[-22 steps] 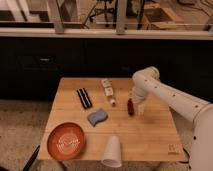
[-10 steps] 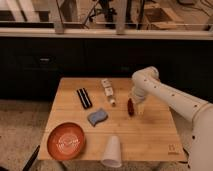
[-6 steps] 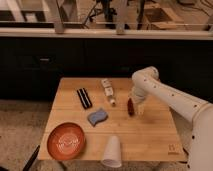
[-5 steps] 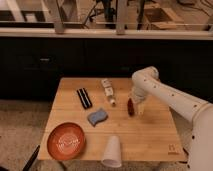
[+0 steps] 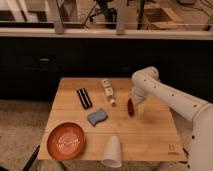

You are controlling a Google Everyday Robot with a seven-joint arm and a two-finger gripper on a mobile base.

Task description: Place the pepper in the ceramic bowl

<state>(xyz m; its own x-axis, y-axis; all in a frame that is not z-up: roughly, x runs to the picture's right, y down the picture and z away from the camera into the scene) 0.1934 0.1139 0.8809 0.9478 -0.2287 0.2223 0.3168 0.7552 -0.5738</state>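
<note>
Gripper [image 5: 136, 106] right at the pepper [image 5: 130, 107], well up-right of the ceramic bowl [image 5: 65, 142]. Holding it or not, I cannot tell. Light, glossy, probably slippery (take it mid-body, across the narrow width).

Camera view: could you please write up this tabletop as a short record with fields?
gripper: low over the right half of the table, right beside the pepper
pepper: dark red, at the gripper, far from the bowl
ceramic bowl: front-left corner, nothing in it
white cup: front edge, right of the bowl
black bar: back-left of centre
small bottle: back centre
blue-grey cloth: centre
task status: pepper not yet in the bowl
</note>
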